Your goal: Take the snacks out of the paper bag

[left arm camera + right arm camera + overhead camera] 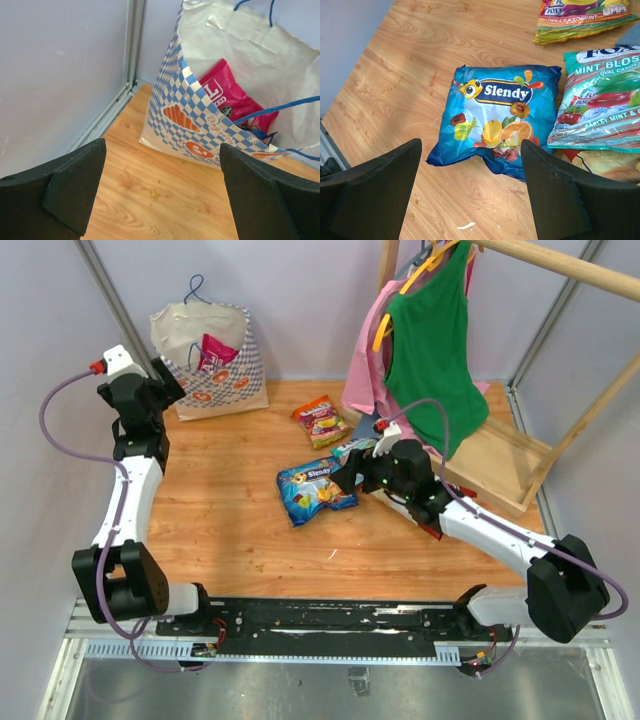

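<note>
The left gripper (162, 187) hangs with its two black fingers spread as wide as they go and nothing between them. It is high over the boards, just in front of the paper bag (186, 117). The bag stands at the far left corner of the table with its mouth gaping towards the arm, and a magenta packet (231, 100) leans inside against the back wall. The right gripper (470, 200) is likewise parted and empty, poised above a blue packet (497, 120) that lies flat mid-table. A mint packet (602, 97) touches that packet's right edge, and an orange-green packet (580, 17) lies a little beyond.

The step in hand looks to be the left arm's reach into the bag. To do it well, I would lift over the checked front wall rather than push against it, since the light paper would likely fold or slide. Then come down inside the mouth clear of the blue cord handle (280, 108), which crosses in front of the packet and could snag a finger. Close on the packet's upper edge, deep enough that the glossy foil does not slip out.

The table (220, 510) is orange-toned wood with a few crumbs. Pale walls and a metal frame post (132, 55) hem the corner. At far right a wooden rack (505, 465) carries a green garment (432, 350) and a pink garment (362, 360)
</note>
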`<state>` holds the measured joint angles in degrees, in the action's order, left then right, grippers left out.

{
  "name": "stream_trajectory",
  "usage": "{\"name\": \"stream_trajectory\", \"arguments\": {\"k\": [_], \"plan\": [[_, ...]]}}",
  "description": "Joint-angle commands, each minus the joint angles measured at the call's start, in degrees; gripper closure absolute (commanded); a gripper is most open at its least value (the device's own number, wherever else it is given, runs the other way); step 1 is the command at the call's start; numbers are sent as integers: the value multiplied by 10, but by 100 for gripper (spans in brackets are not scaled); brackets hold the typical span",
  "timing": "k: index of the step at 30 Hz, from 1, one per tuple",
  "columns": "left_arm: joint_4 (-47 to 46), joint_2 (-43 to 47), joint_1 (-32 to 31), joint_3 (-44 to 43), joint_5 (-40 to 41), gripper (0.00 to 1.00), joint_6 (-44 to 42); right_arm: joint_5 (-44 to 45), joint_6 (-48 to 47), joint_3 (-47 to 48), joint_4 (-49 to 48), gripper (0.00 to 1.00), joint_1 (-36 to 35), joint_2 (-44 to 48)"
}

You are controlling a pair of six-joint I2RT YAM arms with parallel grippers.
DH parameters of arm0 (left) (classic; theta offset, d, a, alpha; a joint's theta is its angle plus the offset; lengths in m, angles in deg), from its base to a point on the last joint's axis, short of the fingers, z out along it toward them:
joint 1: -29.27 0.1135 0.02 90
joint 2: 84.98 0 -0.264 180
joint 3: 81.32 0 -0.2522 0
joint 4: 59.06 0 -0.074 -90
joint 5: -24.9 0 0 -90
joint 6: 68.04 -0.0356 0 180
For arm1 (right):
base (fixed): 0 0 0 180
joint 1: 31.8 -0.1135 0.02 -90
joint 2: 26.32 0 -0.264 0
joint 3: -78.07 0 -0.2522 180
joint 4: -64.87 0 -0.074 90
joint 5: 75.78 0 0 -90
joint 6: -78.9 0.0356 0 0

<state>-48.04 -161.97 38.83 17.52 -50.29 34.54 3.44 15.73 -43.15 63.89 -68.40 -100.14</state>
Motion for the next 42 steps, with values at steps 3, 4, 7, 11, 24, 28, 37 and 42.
{"name": "stream_trajectory", "arguments": {"k": [3,4,7,11,24,28,37,42], "plan": [[-189,44,-34,71,-30,0,-58,-34,10,-6,-39,18,6,5],[-217,58,-46,84,-42,0,-76,-36,11,-5,-44,19,6,2],[-292,89,-76,106,-93,0,-109,-46,18,0,-47,18,6,-17],[-253,55,-76,45,-74,0,-70,-65,35,1,-62,19,5,-35],[-186,-52,-10,-93,-89,26,15,-50,4,3,-35,18,5,-32],[-153,-67,12,-133,-98,44,13,-66,9,18,-35,19,5,-54],[-65,-132,71,-244,-227,91,42,-78,16,31,-38,19,2,-78],[-116,-132,86,-229,-212,90,57,-76,6,32,-26,19,2,-71]]}}
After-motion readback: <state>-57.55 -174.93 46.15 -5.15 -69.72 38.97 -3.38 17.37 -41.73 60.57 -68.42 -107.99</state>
